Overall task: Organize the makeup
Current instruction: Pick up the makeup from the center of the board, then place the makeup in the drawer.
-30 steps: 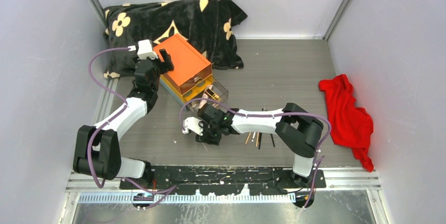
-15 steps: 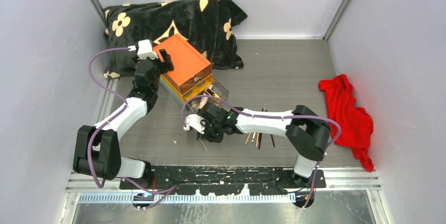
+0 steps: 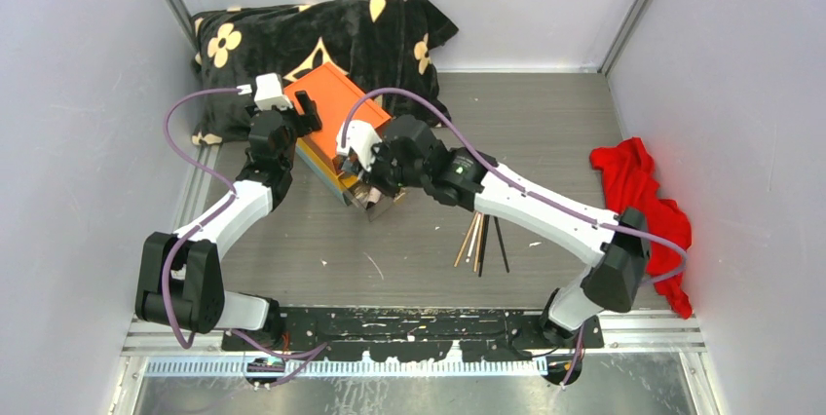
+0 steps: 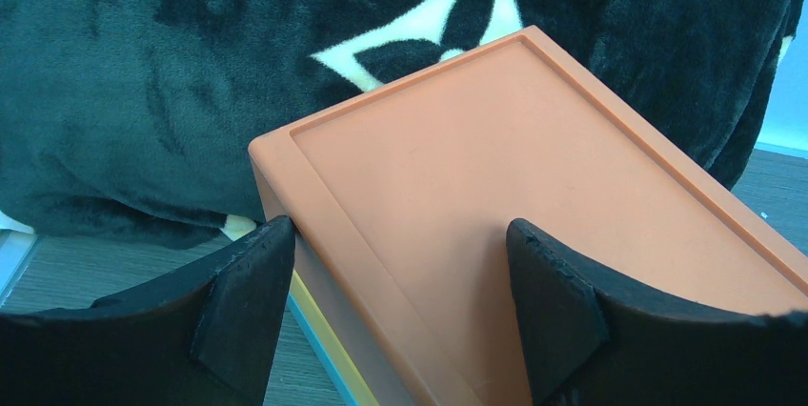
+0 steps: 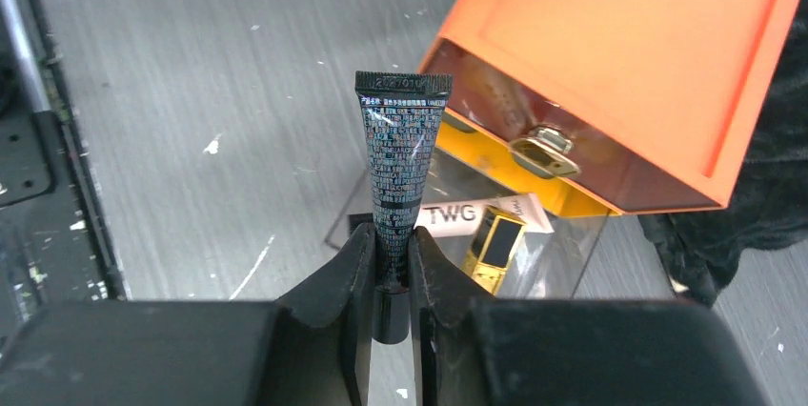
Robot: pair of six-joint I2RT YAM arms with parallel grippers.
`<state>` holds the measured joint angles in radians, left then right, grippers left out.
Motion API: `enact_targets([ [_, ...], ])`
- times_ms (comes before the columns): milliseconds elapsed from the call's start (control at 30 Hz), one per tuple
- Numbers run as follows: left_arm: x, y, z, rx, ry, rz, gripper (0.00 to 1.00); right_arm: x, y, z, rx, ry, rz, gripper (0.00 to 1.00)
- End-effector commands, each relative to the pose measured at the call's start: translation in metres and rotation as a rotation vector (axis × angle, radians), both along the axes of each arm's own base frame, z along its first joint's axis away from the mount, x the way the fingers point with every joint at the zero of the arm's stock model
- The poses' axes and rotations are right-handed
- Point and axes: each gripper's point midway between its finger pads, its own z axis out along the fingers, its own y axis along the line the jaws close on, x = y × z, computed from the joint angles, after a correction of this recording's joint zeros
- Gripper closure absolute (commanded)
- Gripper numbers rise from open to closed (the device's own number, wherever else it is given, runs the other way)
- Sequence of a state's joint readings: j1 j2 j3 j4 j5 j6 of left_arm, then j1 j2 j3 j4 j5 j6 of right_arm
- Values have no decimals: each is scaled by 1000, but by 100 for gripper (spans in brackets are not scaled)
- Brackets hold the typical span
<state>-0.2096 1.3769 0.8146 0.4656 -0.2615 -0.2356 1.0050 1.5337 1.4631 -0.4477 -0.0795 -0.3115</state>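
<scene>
The one word I can read is "TWG", in big dark letters. It sits on a pale tube (image 5: 472, 214) that lies in the clear drawer (image 5: 562, 263), just beside the gold-black lipstick (image 5: 495, 246).

The black tube (image 5: 398, 168), pinched in the right tool (image 5: 391, 239), is covered with rows of tiny pale print. The rows run from its flat end down to the tool. The letters are too small for me to make out. On the flat crimped end at the top there is a short row of pressed-in marks. They look like numbers, but I cannot read them either.
</scene>
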Motion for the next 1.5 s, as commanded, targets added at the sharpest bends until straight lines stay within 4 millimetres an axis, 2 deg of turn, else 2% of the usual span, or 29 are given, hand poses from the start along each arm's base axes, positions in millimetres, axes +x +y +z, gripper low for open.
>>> enact_targets([
  [0, -45, -24, -123, 99, 422, -173, 22, 35, -1, -6, -1, 18, -72, 83],
  [200, -44, -24, -123, 99, 422, -173, 22, 55, 1, -43, -39, 88, -77, 83],
  [300, -44, -24, -123, 99, 421, -173, 22, 60, 1, -62, -69, 112, -84, 83],
  [467, -45, -25, -123, 99, 422, -173, 22, 64, 1, -82, -103, 144, -90, 78],
  [500, -45, -25, -123, 100, 422, -174, 22, 65, 1, -85, -110, 147, -94, 76],
  [600, -45, -25, -123, 99, 422, -174, 22, 64, -1, -85, -114, 147, -97, 59],
  [767, -44, -25, -123, 99, 422, -174, 22, 66, -7, -69, -73, 92, -122, 47],
  [933, -44, -24, -123, 100, 422, -173, 22, 71, -18, -41, -4, 16, -181, 45],
  [1033, -44, -24, -123, 98, 422, -173, 22, 70, -27, -20, 57, -37, -214, 44],
  [1067, -44, -24, -123, 99, 422, -171, 22, 68, -33, -5, 93, -67, -225, 44],
  [1100, -44, -25, -123, 99, 423, -173, 22, 68, -36, -3, 108, -82, -236, 44],
  [1167, -44, -24, -123, 98, 423, -172, 22, 63, -47, 20, 179, -135, -253, 44],
  [1233, -45, -24, -123, 99, 424, -172, 22, 60, -57, 31, 221, -165, -275, 44],
  [1333, -45, -24, -124, 100, 425, -173, 22, 55, -67, 27, 225, -164, -304, 52],
  [1467, -44, -24, -123, 99, 423, -173, 22, 47, -78, 1, 199, -118, -323, 90],
])
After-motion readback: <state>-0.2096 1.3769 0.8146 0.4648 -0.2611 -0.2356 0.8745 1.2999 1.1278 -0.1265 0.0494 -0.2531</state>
